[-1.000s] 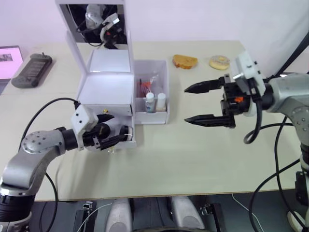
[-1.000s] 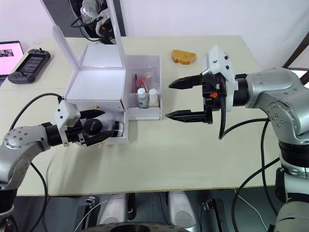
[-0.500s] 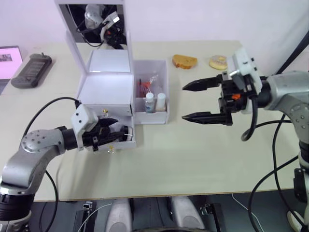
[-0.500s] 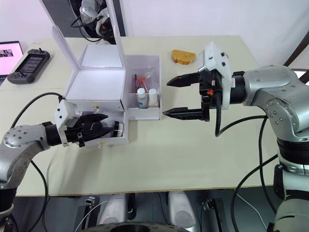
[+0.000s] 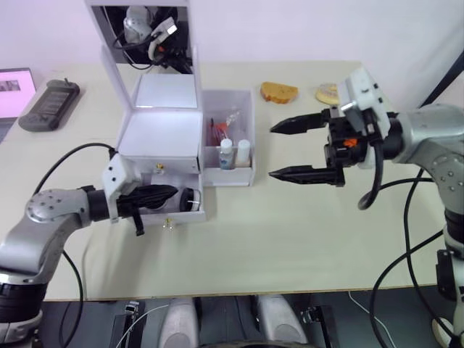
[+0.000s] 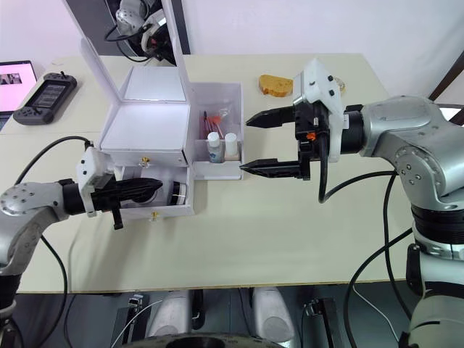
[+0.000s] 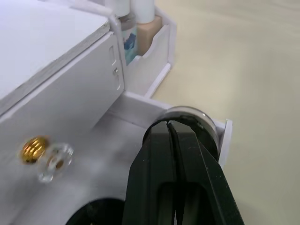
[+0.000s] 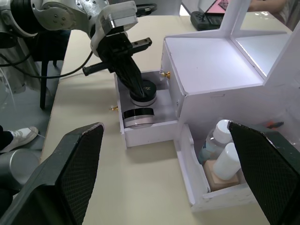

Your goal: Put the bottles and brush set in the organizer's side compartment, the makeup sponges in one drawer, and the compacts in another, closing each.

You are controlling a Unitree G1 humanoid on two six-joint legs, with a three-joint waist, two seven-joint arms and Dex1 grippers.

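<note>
nearly done: bottles (image 5: 233, 153) and brushes (image 5: 219, 130) in the side bin (image 5: 246, 175), both compacts (image 8: 139, 106) in the open lower drawer (image 8: 143, 136) under the clenched left gripper (image 8: 140, 88), right gripper (image 5: 297, 151) released, drawer left to close

- Head views: bright, even room light from above; table (image 5: 304, 239) evenly lit, shadows under my arms soft and faint.
- Organizer (image 5: 161, 134) top panels blow out to near-pure white; surface detail lost there.
- Mirror lid (image 5: 148, 32) reads dark against the pale wall.
- Left wrist view: my own fingers (image 7: 180, 187) are a black, soft-edged mass; gold knob (image 7: 33, 149) slightly blurred.
- Right wrist view: my finger pads (image 8: 63, 180) large, dark, out of focus; background sharp.
</note>
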